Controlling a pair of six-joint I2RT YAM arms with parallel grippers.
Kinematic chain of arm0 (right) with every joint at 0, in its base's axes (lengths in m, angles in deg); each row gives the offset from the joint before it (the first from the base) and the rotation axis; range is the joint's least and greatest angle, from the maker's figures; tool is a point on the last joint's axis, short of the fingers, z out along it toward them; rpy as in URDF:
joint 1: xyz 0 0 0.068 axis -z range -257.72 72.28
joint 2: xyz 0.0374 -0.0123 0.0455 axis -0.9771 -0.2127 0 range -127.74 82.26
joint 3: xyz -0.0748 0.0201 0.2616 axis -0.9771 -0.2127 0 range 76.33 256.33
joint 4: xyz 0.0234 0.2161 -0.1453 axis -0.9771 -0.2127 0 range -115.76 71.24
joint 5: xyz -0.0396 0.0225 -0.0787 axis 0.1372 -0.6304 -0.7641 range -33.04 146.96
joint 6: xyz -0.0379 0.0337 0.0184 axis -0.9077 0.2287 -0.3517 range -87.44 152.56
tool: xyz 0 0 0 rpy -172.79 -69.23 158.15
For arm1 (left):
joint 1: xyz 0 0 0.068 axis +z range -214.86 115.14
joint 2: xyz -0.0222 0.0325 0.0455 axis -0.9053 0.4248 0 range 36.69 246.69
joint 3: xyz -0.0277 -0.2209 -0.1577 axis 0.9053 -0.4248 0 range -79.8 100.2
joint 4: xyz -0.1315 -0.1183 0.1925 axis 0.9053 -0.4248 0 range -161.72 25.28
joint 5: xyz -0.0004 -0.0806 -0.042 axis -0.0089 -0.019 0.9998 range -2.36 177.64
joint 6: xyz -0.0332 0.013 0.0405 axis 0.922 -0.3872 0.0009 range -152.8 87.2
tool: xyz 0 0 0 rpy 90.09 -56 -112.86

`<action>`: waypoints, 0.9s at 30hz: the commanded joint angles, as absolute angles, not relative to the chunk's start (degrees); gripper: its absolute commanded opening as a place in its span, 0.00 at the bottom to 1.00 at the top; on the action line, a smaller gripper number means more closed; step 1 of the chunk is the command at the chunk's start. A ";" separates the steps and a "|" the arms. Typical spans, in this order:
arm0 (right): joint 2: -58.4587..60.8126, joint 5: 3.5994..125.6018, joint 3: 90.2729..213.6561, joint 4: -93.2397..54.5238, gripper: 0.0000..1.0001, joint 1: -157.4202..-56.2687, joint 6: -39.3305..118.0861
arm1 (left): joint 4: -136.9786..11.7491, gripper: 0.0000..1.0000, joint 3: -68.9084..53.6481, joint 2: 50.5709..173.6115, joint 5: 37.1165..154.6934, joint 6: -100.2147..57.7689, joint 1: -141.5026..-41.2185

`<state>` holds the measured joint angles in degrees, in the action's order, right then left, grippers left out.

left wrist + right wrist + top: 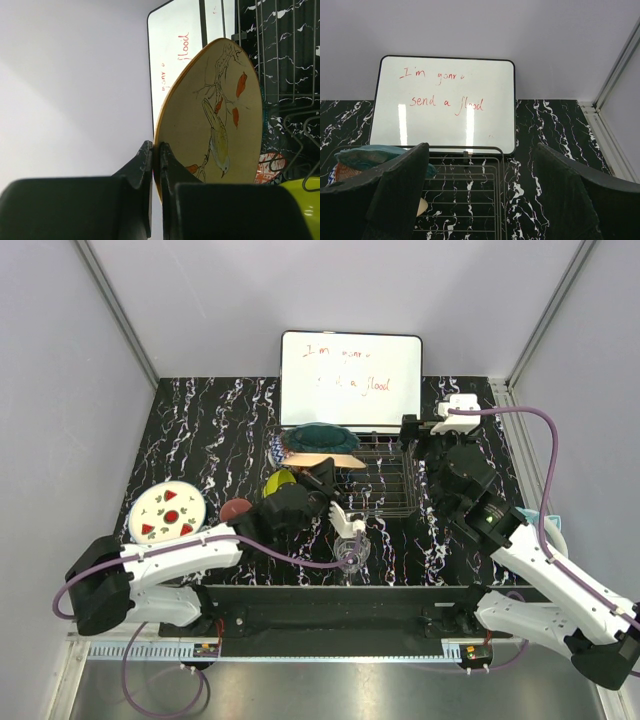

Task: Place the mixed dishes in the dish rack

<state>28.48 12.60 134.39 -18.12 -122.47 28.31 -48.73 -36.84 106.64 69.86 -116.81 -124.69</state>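
Peach plate (215, 125): held on edge by L gripper (156, 160), jaws clamped on the rim, bird pattern facing the rack side. In top view the plate is seen over the L end of the rack (390, 485), just in front of the teal plate (320, 437). Whether its lower edge is touching the wires cannot be told.

R gripper (482, 195): fingers spread wide, nothing between them. It is hanging at the far-R corner of the rack, facing the whiteboard (445, 102).

Other items noted:
- teal plate at rack's far-L corner; inside or only beside, not resolved.
- green bowl (280, 483) inside the rack at its L end, near the L wrist.
- white plate (168, 512) on the table, well to the L.
- glass (352, 555) on the table, near edge, in front of the rack.

Step in hand (judged): placing of the peach plate into the rack. Task judged early; most dishes are outside the rack.

Next move (judged): plate to be lowered upright between wires at the L end, w/ clearance kept from the teal plate, and seated before the jaws are opened. Wrist then to be drawn back w/o catching the rim or the green bowl. Risk: the plate may tip or slide if released before it is supported.
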 commanded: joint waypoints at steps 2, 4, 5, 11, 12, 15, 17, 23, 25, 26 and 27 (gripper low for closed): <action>29.70 12.49 133.90 -16.21 0.93 -121.40 29.22 | -34.05 0.00 -35.68 107.00 70.94 -118.59 -124.45; 29.87 12.75 133.81 -16.21 0.93 -121.22 29.14 | -33.70 0.00 -36.03 107.43 71.03 -118.50 -124.28; 29.87 12.75 133.81 -16.21 0.93 -120.96 29.14 | -33.43 0.00 -36.12 107.70 71.03 -118.50 -124.28; 30.31 13.19 133.11 -16.21 0.92 -120.52 29.49 | -32.38 0.00 -36.38 109.37 70.33 -118.23 -124.19; 30.31 13.19 133.11 -16.21 0.93 -120.26 29.49 | -32.46 0.00 -36.38 109.63 69.98 -118.23 -124.10; 30.66 13.28 132.76 -16.21 0.93 -120.17 29.49 | -32.20 0.00 -35.77 111.21 69.10 -118.32 -123.66; 30.84 13.45 132.49 -16.21 0.93 -120.08 29.66 | -31.07 0.00 -35.24 112.62 68.84 -118.32 -122.87; 30.67 13.80 132.67 -16.30 0.93 -119.55 29.49 | -32.28 0.02 -33.14 114.99 67.61 -118.94 -122.25; 30.67 13.98 132.84 -16.30 0.93 -119.55 29.40 | -33.34 0.07 -32.25 115.43 66.73 -118.59 -122.17; 30.58 13.98 132.76 -16.30 0.93 -119.47 29.31 | -34.30 0.11 -31.55 115.52 66.03 -118.50 -122.17; 30.49 14.16 132.76 -16.30 0.93 -119.47 29.40 | -34.40 0.14 -31.37 115.52 65.76 -118.41 -122.25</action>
<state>29.81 13.32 132.40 -18.14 -120.00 28.57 -43.64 -37.25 116.43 70.04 -116.33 -122.99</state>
